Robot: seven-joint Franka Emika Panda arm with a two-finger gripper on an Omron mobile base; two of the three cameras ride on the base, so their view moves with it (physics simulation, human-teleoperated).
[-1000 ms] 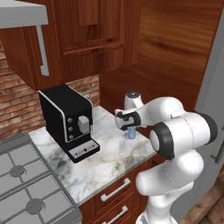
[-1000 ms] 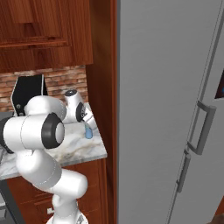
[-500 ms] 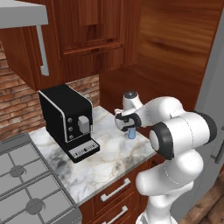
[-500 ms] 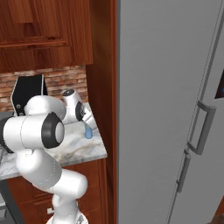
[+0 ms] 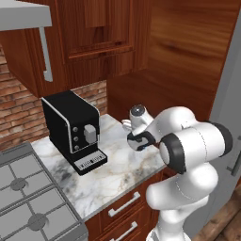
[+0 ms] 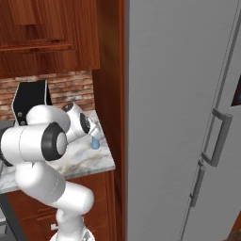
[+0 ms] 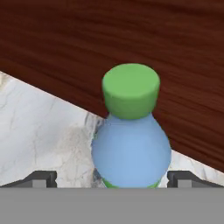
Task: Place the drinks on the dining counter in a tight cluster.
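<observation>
One of the drinks, a small blue bottle (image 7: 131, 151) with a green cap (image 7: 131, 89), stands upright on the small marble worktop (image 5: 113, 175) close to a wood side panel. My gripper (image 7: 116, 179) is open, with one dark fingertip on either side of the bottle's body and a gap to each. In the left base view the gripper (image 5: 136, 141) hides most of the bottle. From the right, the blue bottle (image 6: 95, 143) shows just under the gripper (image 6: 93, 135). The dining counter is out of view.
A black coffee machine (image 5: 70, 129) stands on the worktop to the left of the arm. A gas stove (image 5: 28, 202) adjoins the worktop's left end. Wood wall panel (image 5: 179, 61) rises right behind the bottle, and a tall grey fridge (image 6: 188, 117) stands beyond it.
The hand has sunk slightly at the bottle. The bottle has not moved and the jaws stay equally wide.
</observation>
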